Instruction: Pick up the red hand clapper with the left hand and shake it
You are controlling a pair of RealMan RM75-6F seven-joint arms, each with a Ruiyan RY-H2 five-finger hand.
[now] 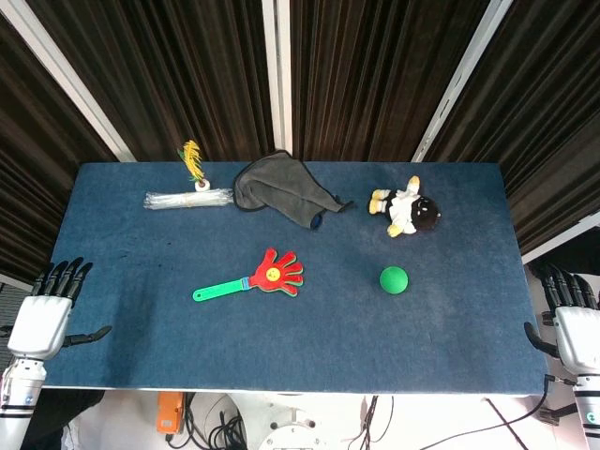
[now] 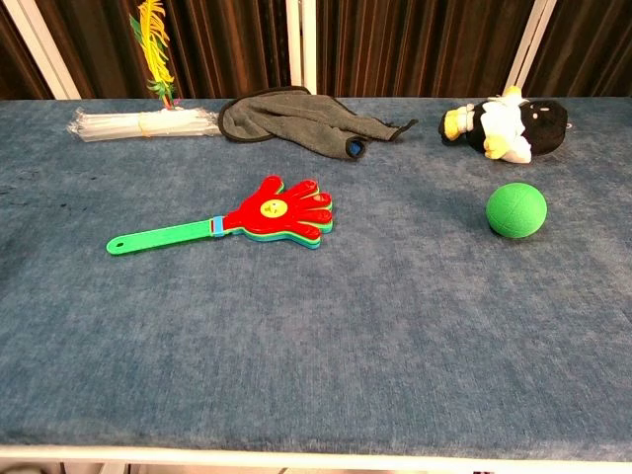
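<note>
Nearest the robot, both hands hang off the front corners of the table [image 1: 141,356], neither touching anything. The left hand [image 1: 42,319] sits just beyond the left edge with its fingers spread and straight, holding nothing. The right hand [image 1: 574,323] is just off the right edge, fingers likewise apart and empty. Neither shows in the chest view.

Further in, near the middle of the blue cloth, lies the clapper [image 2: 267,217]. It rests flat, its long axis running left to right with a slight tilt: the green handle [image 2: 163,238] points toward the left hand's side and a little nearer the robot, the red palm with its yellow smiley face points right and slightly away. Nothing lies between it and the left hand; the cloth there is bare.

To the right of the clapper, well apart, sits a green ball [image 2: 516,210].

Along the far edge, from left: a bundle of clear straws [image 2: 143,123] with a yellow feather [image 2: 153,35] standing just behind it, a crumpled grey cloth [image 2: 296,118] beside the bundle, and a small plush toy [image 2: 509,126] lying on its side at the right.
</note>
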